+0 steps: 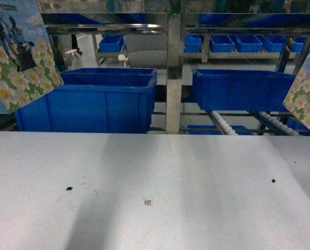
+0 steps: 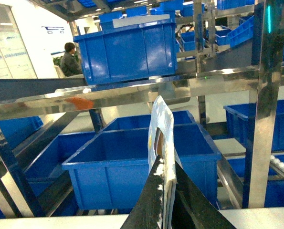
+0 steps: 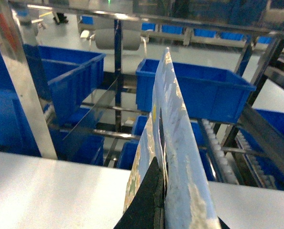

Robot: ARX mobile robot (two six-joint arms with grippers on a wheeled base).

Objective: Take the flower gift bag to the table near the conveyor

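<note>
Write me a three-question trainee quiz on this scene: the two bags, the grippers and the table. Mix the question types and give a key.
1. True or false: the left flower gift bag rests flat on the table.
2. Multiple choice: what does the right gripper hold? A) a blue bin B) the right flower gift bag C) nothing
3. Fill in: behind the table, the blue bins sit in the steel-framed ____.

Key:
1. False; in the head view it hangs above the table, and the left gripper is clamped on its edge.
2. B
3. conveyor
</note>
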